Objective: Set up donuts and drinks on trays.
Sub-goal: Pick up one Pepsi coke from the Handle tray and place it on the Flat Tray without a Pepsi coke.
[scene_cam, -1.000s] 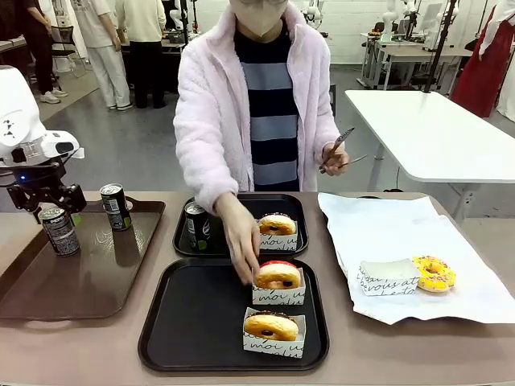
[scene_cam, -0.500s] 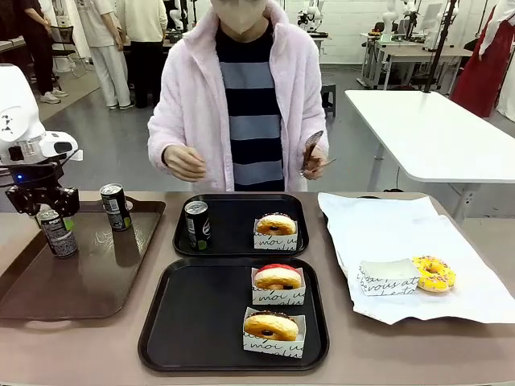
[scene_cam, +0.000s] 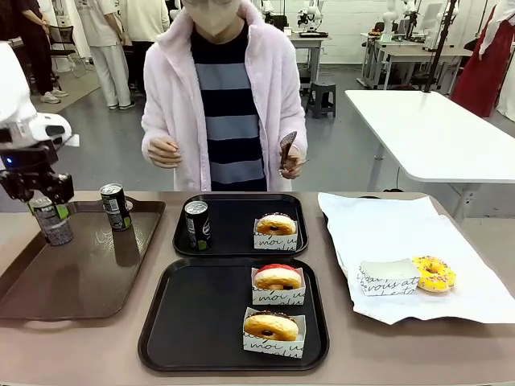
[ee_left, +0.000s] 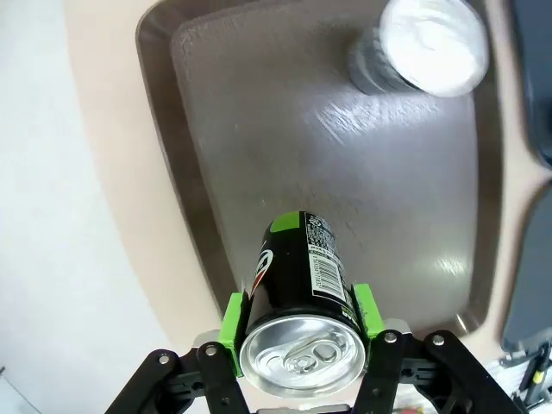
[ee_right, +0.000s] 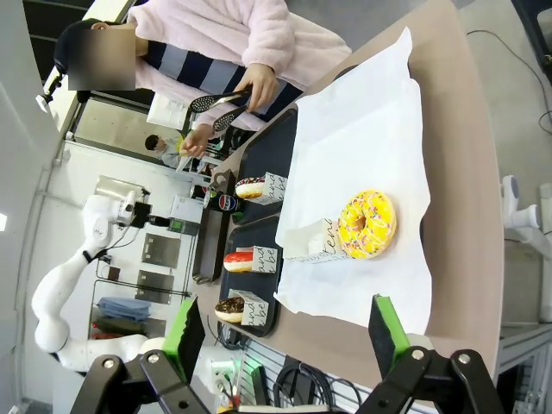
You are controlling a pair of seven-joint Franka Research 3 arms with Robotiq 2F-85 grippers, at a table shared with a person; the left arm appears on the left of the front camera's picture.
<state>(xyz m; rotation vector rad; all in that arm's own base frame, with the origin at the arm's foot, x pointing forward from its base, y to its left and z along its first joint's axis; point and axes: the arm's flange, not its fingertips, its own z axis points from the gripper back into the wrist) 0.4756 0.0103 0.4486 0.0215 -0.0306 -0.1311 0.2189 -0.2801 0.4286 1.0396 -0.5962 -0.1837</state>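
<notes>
At 6 o'clock the left gripper [ee_left: 297,319] clamps a dark drink can [ee_left: 297,263] between its green-padded fingers [ee_left: 234,321], the silver top and pull tab facing the camera. Beneath lies the brown tray [ee_left: 285,147], with a second can [ee_left: 423,45] standing at 1 o'clock. Tan table [ee_left: 108,147] borders the tray toward 9 o'clock.

Lower tray [scene_cam: 201,322] and upper tray [scene_cam: 233,211] at centre black; left tray [scene_cam: 88,281] brown. Yellow sprinkled donut [scene_cam: 434,273], red donut [scene_cam: 278,276], chocolate donut [scene_cam: 271,325], second chocolate donut [scene_cam: 276,223] (sleeves [scene_cam: 279,296] white, black script). Can [ee_left: 297,267] black, green-and-white marks.
</notes>
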